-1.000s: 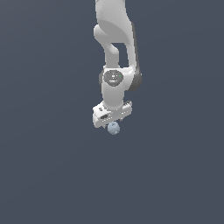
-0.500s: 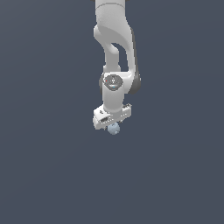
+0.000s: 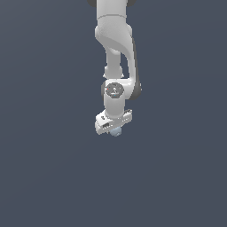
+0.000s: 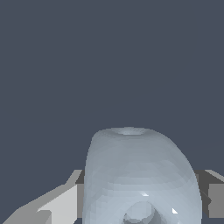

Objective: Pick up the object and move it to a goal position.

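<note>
The object is a small pale blue-grey ball. In the exterior view it peeks out just under my white gripper, mostly hidden by the hand. In the wrist view the ball fills the lower middle, rounded with a dimple on top and a hollow low down. It sits between my two fingers, which press in on either side of it. The gripper is shut on the ball, which rests on the dark grey ground.
The white arm comes down from the top of the exterior view. A plain dark grey surface lies all around, with no other object in view.
The arm has moved down a little with the ball in the gripper. The ball is now more hidden under the hand.
</note>
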You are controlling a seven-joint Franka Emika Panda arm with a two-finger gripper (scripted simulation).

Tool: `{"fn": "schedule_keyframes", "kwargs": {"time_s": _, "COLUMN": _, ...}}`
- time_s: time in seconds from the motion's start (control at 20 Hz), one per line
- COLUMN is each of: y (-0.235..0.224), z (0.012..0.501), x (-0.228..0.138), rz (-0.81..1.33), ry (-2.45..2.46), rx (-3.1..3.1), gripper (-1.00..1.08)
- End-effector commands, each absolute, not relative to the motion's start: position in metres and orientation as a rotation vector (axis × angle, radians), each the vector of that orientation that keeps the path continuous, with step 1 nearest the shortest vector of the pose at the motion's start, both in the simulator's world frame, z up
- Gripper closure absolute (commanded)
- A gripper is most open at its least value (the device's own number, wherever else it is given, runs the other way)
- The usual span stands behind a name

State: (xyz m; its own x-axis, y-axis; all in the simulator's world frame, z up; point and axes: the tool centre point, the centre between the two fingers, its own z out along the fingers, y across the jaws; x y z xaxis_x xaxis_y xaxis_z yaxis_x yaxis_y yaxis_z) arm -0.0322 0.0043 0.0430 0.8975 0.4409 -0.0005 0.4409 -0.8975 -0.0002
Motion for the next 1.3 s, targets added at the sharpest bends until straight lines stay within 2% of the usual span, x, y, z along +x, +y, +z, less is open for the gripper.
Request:
{"fn": "schedule_keyframes", "kwargs": {"time_s": 0.0, "y": 0.004, "z": 0.042, "x": -0.032, "rz": 0.000, "ry": -0.712, "rx": -3.060, "gripper": 1.08}}
{"fn": "schedule_keyframes", "kwargs": {"time_s": 0.7, "y": 0.007, "z": 0.051, "x": -0.030, "rz": -0.001, "ry": -0.712, "rx": -3.060, "gripper": 1.08}}
{"fn": "schedule_keyframes", "kwargs": {"time_s": 1.25, "y": 0.034, "z": 0.119, "x": -0.019, "rz": 0.000, "ry": -0.713, "rx": -3.060, "gripper": 1.08}}
